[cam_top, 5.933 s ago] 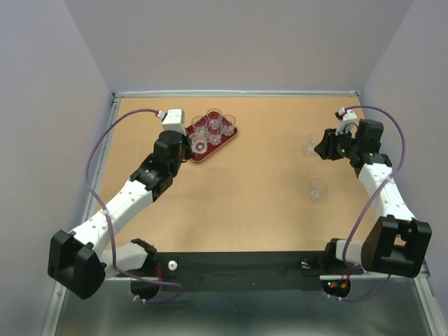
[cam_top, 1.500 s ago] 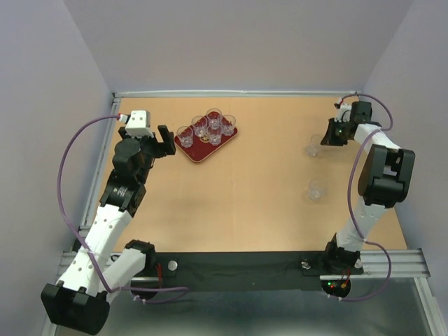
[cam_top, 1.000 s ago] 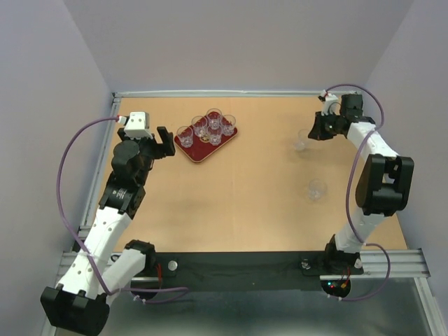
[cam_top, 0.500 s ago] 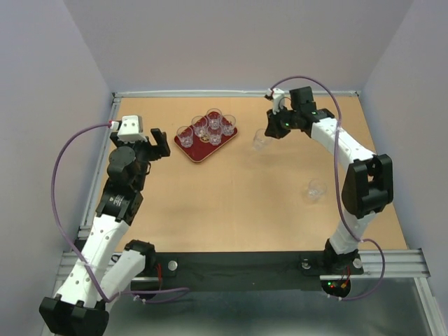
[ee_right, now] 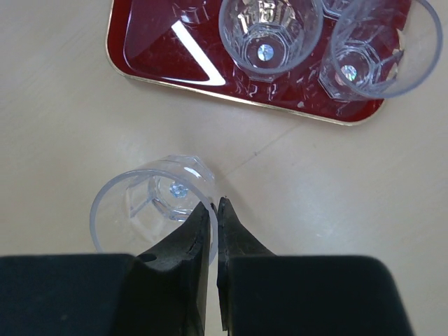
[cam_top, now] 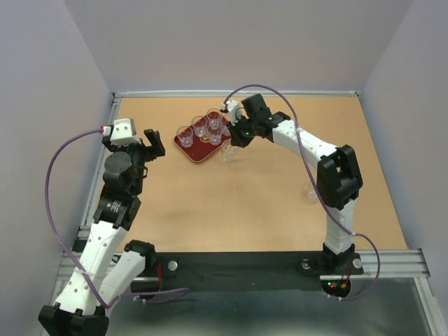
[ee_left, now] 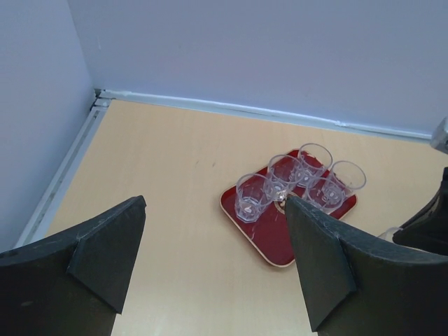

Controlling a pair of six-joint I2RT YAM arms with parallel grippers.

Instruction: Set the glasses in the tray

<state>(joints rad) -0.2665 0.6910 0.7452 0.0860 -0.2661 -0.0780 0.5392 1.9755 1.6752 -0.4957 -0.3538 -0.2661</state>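
Observation:
The dark-red tray (cam_top: 198, 152) lies at the far left-centre with several clear glasses (cam_top: 200, 127) standing in it. My right gripper (cam_top: 232, 140) is shut on the wall of another glass (cam_top: 225, 150), one finger inside it and one outside. The right wrist view shows this glass (ee_right: 150, 199) pinched in my right gripper (ee_right: 213, 206), over bare table just off the tray's (ee_right: 154, 35) edge. One more glass (cam_top: 310, 193) stands at the right, half hidden by the right arm. My left gripper (cam_top: 142, 142) hangs open and empty left of the tray (ee_left: 276, 238).
The tan table is walled at the back and sides, with a metal rail (cam_top: 105, 147) along its left edge. The right arm's elbow (cam_top: 338, 178) reaches across the right half. Both bases sit on the black bar (cam_top: 238, 269) at the near edge.
My right arm has swung left across the table with the glass, from the far right to beside the tray. The left arm has drawn back slightly to the left.

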